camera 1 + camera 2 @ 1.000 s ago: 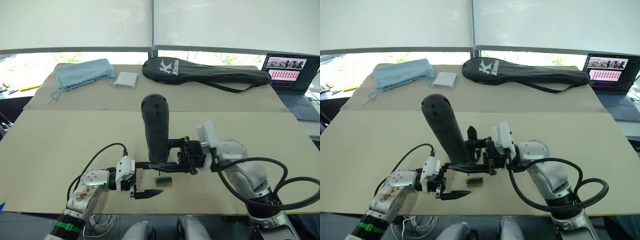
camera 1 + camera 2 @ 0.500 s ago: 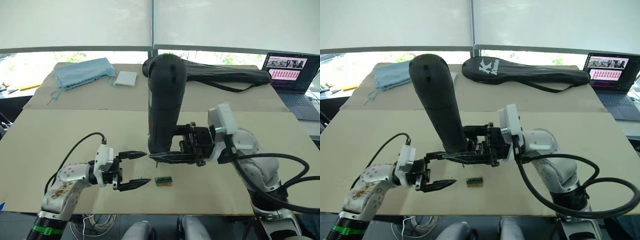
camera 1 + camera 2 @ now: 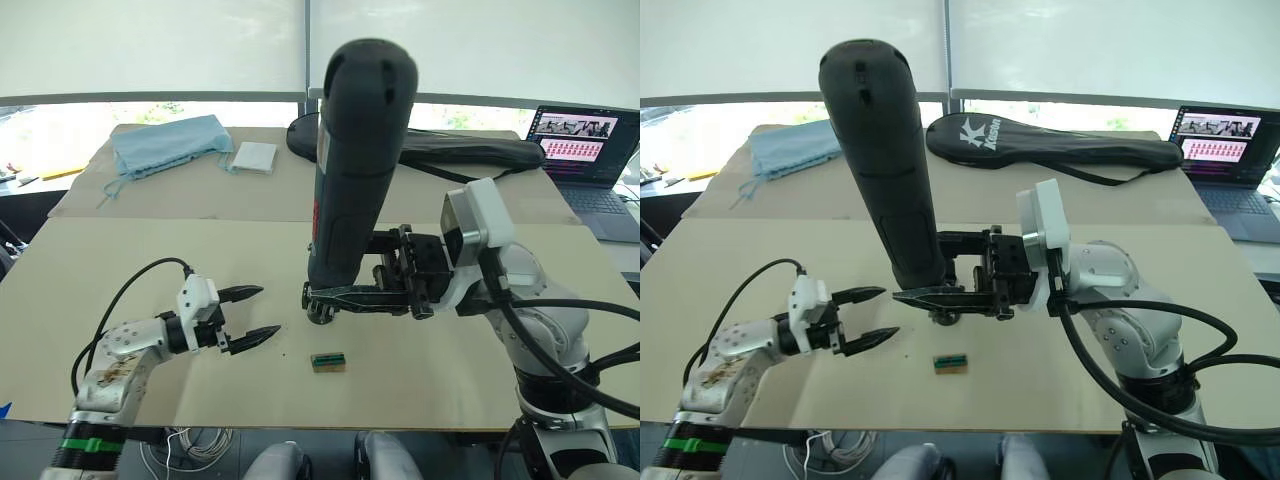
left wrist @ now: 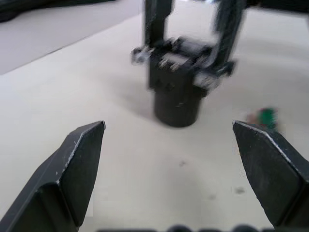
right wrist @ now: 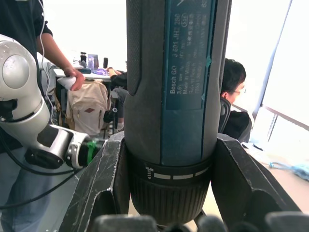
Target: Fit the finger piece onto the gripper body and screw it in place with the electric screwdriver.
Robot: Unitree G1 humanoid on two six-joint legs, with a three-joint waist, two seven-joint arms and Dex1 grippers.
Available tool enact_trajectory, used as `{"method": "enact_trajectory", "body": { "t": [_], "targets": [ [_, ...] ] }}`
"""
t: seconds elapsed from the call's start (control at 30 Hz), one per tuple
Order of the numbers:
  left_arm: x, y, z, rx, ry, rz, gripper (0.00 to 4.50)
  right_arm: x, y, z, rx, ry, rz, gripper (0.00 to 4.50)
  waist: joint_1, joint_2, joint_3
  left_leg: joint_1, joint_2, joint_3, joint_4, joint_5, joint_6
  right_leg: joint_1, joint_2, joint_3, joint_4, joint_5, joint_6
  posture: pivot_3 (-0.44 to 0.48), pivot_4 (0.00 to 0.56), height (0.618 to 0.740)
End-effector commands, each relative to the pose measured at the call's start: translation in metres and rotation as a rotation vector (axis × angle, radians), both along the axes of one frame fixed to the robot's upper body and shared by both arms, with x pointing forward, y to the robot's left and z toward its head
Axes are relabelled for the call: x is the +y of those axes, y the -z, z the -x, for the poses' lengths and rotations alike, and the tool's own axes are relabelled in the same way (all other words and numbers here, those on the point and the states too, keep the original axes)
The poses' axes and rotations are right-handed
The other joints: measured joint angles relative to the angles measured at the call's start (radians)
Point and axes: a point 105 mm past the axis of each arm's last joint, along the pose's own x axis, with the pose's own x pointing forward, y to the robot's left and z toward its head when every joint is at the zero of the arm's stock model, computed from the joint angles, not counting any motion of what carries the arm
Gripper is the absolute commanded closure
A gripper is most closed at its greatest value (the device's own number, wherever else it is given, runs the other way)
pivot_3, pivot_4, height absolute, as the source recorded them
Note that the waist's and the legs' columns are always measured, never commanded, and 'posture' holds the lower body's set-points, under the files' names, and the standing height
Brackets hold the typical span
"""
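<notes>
My right gripper point(image 3: 335, 292) is shut on the lower end of the electric screwdriver point(image 3: 352, 160), a thick black tool held upright well above the table; in the right wrist view the tool's collar point(image 5: 169, 191) sits between both fingers. Below those fingers the gripper body point(image 3: 945, 317) stands on the table, a stubby black cylinder with a wider screwed top point(image 4: 176, 94) and two black uprights above it. I cannot pick out the finger piece. My left gripper point(image 3: 248, 315) is open to the left of the body, apart from it, with nothing between its fingers.
A tiny green-and-tan block point(image 3: 327, 361) lies near the front edge of the beige table point(image 3: 120, 270). At the back lie a blue cloth point(image 3: 165, 145), a white pad point(image 3: 252, 158), a long black racket bag point(image 3: 450, 150) and a laptop point(image 3: 585, 150). Beyond my left arm stands a person point(image 5: 29, 29).
My right arm has lifted the screwdriver much higher and closer to the head camera. My left gripper has drawn back to the left, away from the gripper body, staying open.
</notes>
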Motion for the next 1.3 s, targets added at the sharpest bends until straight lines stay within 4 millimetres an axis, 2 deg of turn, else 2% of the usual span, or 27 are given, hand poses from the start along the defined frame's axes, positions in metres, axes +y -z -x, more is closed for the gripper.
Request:
{"method": "enact_trajectory", "body": {
  "t": [0.03, 0.17, 0.33, 0.47, 0.8, 0.9, 1.0, 1.3],
  "targets": [
    [-0.017, 0.003, 0.000, -0.022, 0.049, -0.003, 0.04, -0.003, -0.013, 0.010, -0.062, -0.015, -0.030, 2.58, -0.004, 0.000, 0.000, 0.000, 0.000, 0.000, 0.000, 0.000, 0.000, 0.000, 0.000, 0.000, 0.000, 0.000, 0.000, 0.000, 0.150, 0.740],
    [-0.035, 0.016, 0.002, 0.026, 0.088, 0.014, 0.04, -0.004, -0.013, 0.010, -0.063, -0.002, -0.026, 2.58, -0.010, 0.000, 0.000, 0.000, 0.000, 0.000, 0.000, 0.000, 0.000, -0.002, 0.000, 0.000, 0.001, 0.000, 0.000, 0.000, 0.150, 0.740],
    [-0.047, 0.019, -0.008, 0.017, 0.054, 0.019, 0.04, -0.006, -0.012, 0.010, -0.065, 0.013, -0.023, 2.58, -0.006, -0.001, 0.000, 0.000, 0.000, 0.000, 0.001, 0.000, 0.000, -0.001, 0.000, 0.001, 0.001, 0.000, 0.000, 0.000, 0.150, 0.740],
    [-0.066, 0.024, -0.008, 0.031, 0.093, 0.037, 0.04, -0.008, -0.011, 0.010, -0.065, 0.027, -0.019, 2.58, -0.005, -0.001, 0.000, 0.000, 0.000, 0.000, 0.001, 0.000, 0.000, -0.001, 0.000, 0.005, 0.001, 0.000, 0.000, 0.000, 0.150, 0.740],
    [-0.076, 0.033, -0.016, 0.028, 0.064, -0.004, 0.04, -0.011, -0.008, 0.010, -0.064, 0.055, -0.011, 2.58, -0.003, -0.001, 0.000, -0.001, 0.000, 0.000, 0.001, 0.000, 0.000, -0.001, -0.001, 0.006, 0.001, 0.000, 0.000, 0.000, 0.150, 0.740],
    [-0.075, 0.034, -0.017, 0.040, 0.074, -0.004, 0.90, -0.011, -0.008, 0.010, -0.064, 0.060, -0.009, 2.58, -0.003, -0.001, 0.000, 0.000, 0.000, 0.000, 0.001, 0.000, 0.000, 0.000, -0.001, 0.006, 0.001, 0.000, 0.000, 0.000, 0.150, 0.740],
    [-0.071, 0.034, -0.019, 0.044, 0.094, -0.016, 2.18, -0.012, -0.007, 0.009, -0.064, 0.066, -0.007, 2.58, -0.003, -0.001, 0.000, 0.000, 0.000, 0.000, 0.002, 0.000, 0.000, 0.000, -0.001, 0.006, 0.001, 0.000, 0.000, 0.000, 0.150, 0.740],
    [-0.070, 0.034, -0.019, 0.084, 0.294, -0.037, 2.19, -0.016, -0.006, 0.012, -0.051, 0.077, 0.008, 2.58, -0.004, -0.001, 0.000, -0.001, 0.000, 0.000, 0.002, 0.000, 0.000, -0.001, -0.001, 0.005, 0.001, 0.000, 0.000, 0.000, 0.150, 0.740]
  ]
}}
